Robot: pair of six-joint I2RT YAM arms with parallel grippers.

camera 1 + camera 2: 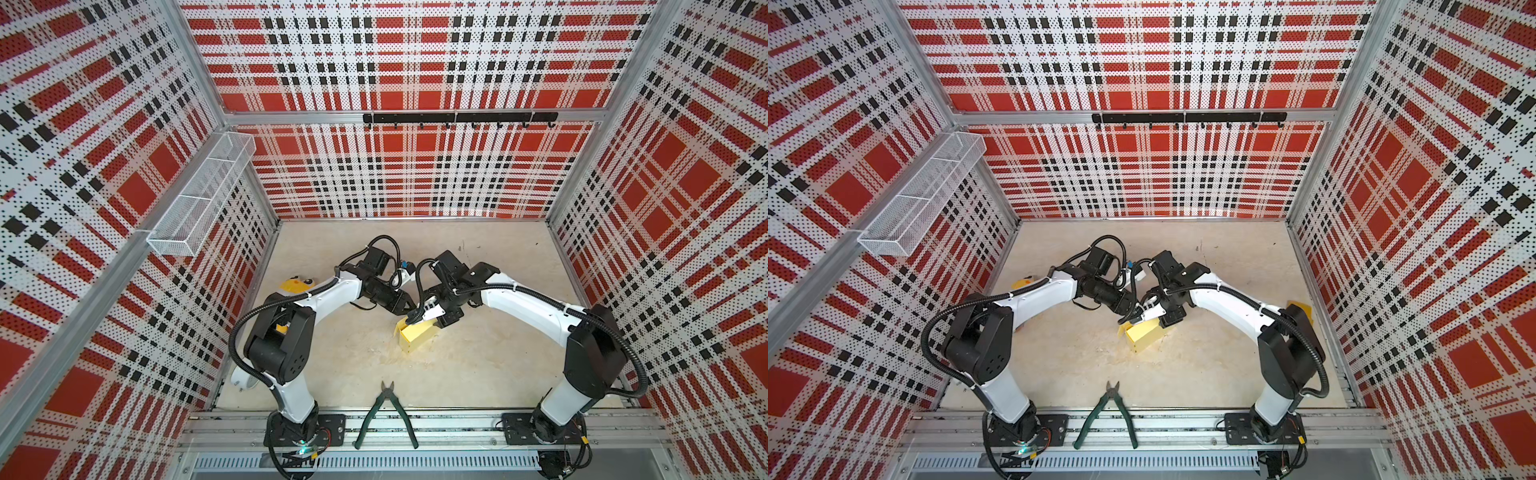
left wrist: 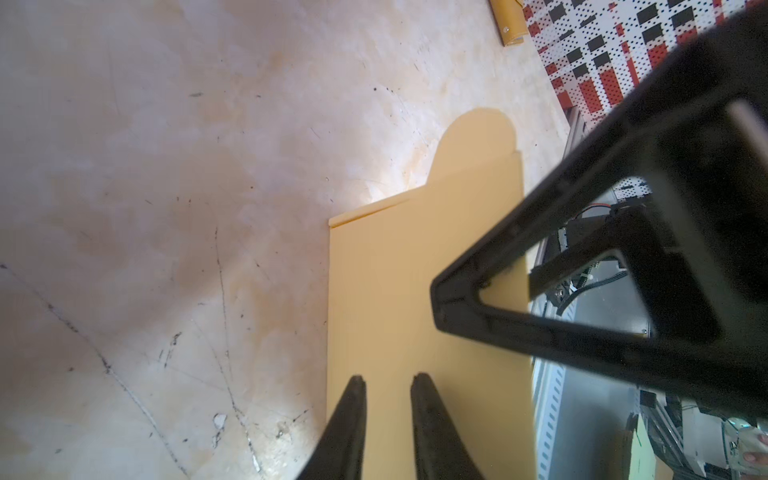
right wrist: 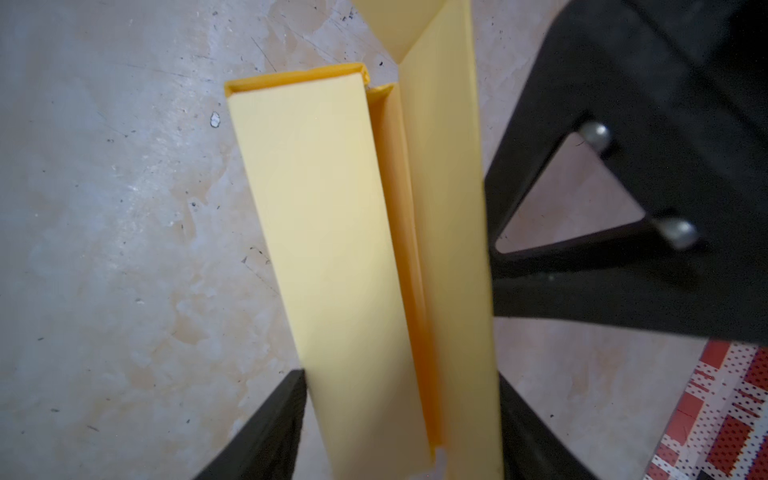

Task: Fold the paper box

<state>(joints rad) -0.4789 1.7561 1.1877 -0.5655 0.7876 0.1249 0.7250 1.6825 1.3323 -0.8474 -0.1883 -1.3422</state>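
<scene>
Nearest the front edge, green-handled side cutters (image 1: pixel 386 415) lie half on the beige worktop (image 1: pixel 478 365) and half on the aluminium rail, well apart from both arms.

The paper box (image 1: pixel 415 338) stands at mid-worktop, partly folded, and both arms converge on its far end. Its side walls are raised, and a rounded flap stands out at the left end.

The right hand (image 3: pixel 401 376) straddles the box. In the right wrist view one finger is at each outer face, with the folded wall panels between them. It is closing on the box.

The left hand (image 2: pixel 388 380) is at the box's far left corner, just beside the right hand. Its fingers (image 2: pixel 353 419) are close together with a narrow gap between them, directly over a flat panel of the box. I cannot tell whether cardboard is pinched between them.

Farther left, a yellow plush toy (image 1: pixel 297 284) is partly hidden behind the left arm. A white wire basket (image 1: pixel 199 195) hangs on the left wall, and a black hook rail (image 1: pixel 459 118) is mounted on the back wall.
</scene>
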